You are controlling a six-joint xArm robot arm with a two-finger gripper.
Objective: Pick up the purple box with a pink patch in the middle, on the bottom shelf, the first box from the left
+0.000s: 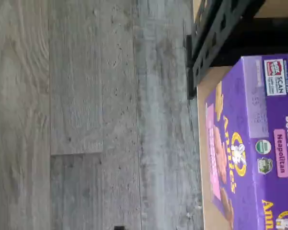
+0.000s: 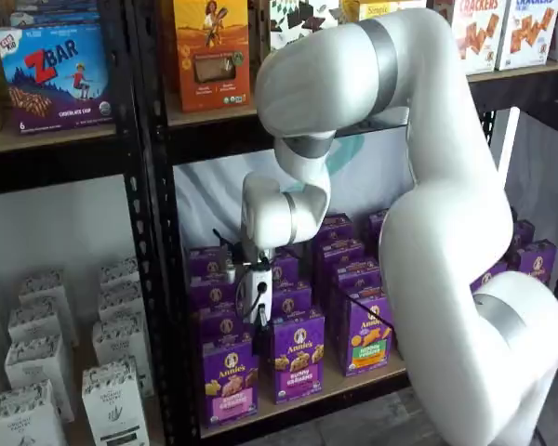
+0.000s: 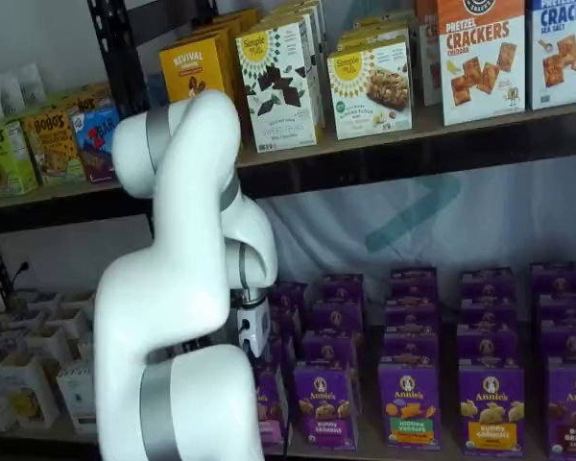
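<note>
One target: the purple box (image 2: 229,379) stands upright at the front left end of the bottom shelf (image 2: 353,386), its pink panel low on its face; in a shelf view (image 3: 269,403) only its edge shows past the arm.
Left neighbour: a black perforated steel upright (image 2: 158,279), close beside the box's left side.
End effector: the end effector (image 2: 258,316) hangs over the box's top; its white body shows, but the fingers are not clear enough to tell whether they are parted, and no carton looks to be in their hold.
Step in hand: lining up above the box before closing, as I judge it.
Doing it well: centre over the top edge, keep clear of the upright and of the purple-panel carton (image 2: 298,358) to the right, then close across the narrow faces.
Wrist view: the box (image 1: 249,143) lies turned sideways, with "Neapolitan" and a scan label readable.
Materials: glossy printed cardboard, flat-faced with crisp corners; tan wooden board; grey wood-grain plank floor (image 1: 86,120).
Handling guess: light, slightly crushable.
</note>
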